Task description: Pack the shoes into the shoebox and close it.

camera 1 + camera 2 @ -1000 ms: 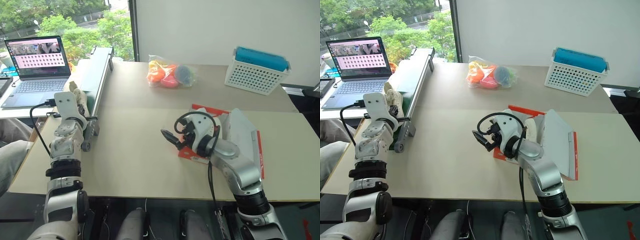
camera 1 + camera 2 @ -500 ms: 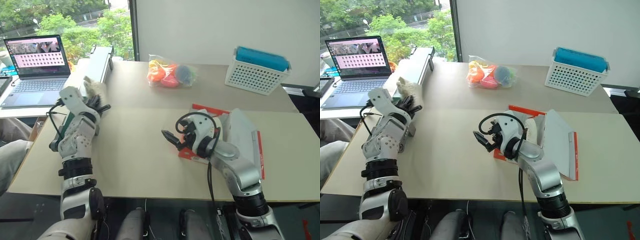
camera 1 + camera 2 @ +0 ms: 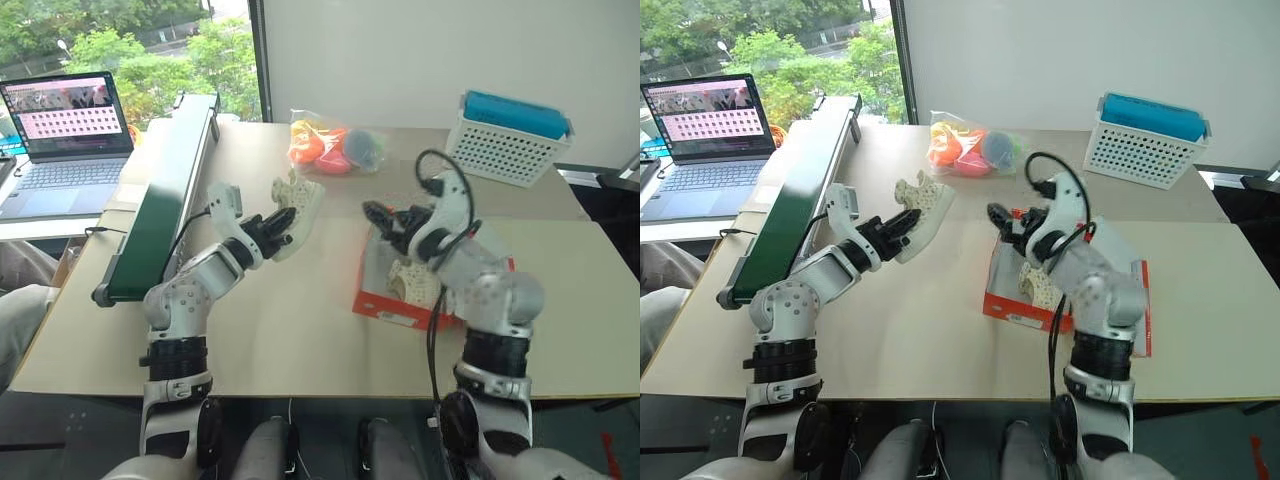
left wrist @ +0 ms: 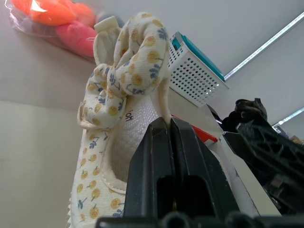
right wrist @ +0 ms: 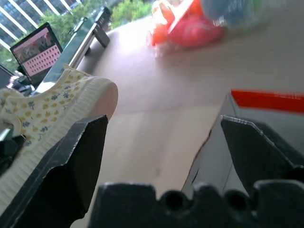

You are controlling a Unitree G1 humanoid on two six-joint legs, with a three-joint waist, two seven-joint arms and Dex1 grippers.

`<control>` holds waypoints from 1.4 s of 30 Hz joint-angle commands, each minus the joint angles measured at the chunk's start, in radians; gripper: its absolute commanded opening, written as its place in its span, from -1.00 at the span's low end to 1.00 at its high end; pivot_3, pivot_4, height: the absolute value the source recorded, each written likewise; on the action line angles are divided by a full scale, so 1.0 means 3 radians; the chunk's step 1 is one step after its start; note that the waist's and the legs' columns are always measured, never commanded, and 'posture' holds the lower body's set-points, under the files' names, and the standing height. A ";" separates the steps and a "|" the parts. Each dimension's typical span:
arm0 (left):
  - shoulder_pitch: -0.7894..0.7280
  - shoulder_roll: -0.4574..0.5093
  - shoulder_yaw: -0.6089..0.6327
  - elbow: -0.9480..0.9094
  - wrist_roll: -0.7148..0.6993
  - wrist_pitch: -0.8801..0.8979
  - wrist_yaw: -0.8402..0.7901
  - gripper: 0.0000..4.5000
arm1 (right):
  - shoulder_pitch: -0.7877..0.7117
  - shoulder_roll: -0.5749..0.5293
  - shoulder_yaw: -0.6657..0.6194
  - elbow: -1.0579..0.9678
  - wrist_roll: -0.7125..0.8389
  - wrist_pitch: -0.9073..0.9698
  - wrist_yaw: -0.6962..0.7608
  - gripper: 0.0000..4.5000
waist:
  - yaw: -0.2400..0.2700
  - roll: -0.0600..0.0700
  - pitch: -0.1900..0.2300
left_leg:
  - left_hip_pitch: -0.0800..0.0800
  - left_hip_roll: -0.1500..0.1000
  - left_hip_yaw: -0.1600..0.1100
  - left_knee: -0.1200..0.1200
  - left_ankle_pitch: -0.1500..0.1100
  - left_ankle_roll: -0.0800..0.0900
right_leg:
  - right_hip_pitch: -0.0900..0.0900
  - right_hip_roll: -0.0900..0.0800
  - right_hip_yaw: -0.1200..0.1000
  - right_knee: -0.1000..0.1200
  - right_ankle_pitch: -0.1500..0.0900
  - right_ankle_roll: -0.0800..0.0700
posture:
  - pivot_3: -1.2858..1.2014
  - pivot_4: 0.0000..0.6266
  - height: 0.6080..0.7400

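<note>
One cream shoe (image 3: 297,203) with small yellow and blue flowers hangs in the air left of the shoebox. My left gripper (image 3: 280,222) is shut on its heel rim; the black fingers (image 4: 161,142) pinch that rim in the left wrist view. The red-orange shoebox (image 3: 385,305) lies open on the table with the other shoe (image 3: 413,282) inside it on its side. My right gripper (image 3: 383,217) hovers open over the box's far left corner, facing the held shoe (image 5: 61,114). Most of the lid is hidden behind my right arm.
A long green conveyor (image 3: 160,205) runs along the table's left side, with a laptop (image 3: 65,125) on a desk beyond it. A clear bag of orange, pink and blue items (image 3: 325,148) and a white perforated basket (image 3: 510,140) sit at the back.
My left arm swung right from the conveyor, carrying the shoe to the middle of the table. My right gripper moved back from the box's left side to over its far left corner and rolled, still open.
</note>
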 commanded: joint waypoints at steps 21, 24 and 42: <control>-0.0021 -0.0092 -0.0347 -0.0197 -0.0031 -0.0052 -0.0247 -0.98 | -0.1124 0.0140 -0.0996 0.1097 0.0245 0.1065 -0.0217 1.00 | -0.0024 0.0004 0.0001 | -0.0002 -0.0001 0.0002 0.0000 -0.0001 0.0004 | -0.0001 0.0002 0.0003 0.0002 0.0000 0.0000 | 0.03 -0.52 0.38; -0.0008 -0.0092 -0.0344 -0.0216 -0.0041 -0.0043 -0.0260 -0.98 | -0.1174 0.0061 -0.0854 0.1338 0.0196 0.0829 -0.0134 1.00 | -0.0025 0.0004 0.0001 | -0.0002 -0.0001 0.0002 0.0000 -0.0001 0.0004 | -0.0001 0.0002 0.0003 0.0001 0.0000 0.0000 | 0.03 -0.52 0.38; 0.0049 -0.0100 -0.0361 -0.0255 -0.0033 -0.0041 -0.0252 -1.00 | -0.1269 -0.0052 -0.0603 0.1735 0.0282 0.0419 0.0054 0.10 | -0.0029 0.0004 0.0001 | -0.0004 0.0000 0.0003 -0.0001 -0.0001 0.0004 | -0.0002 0.0002 0.0003 0.0000 0.0000 0.0000 | 0.03 -0.52 0.38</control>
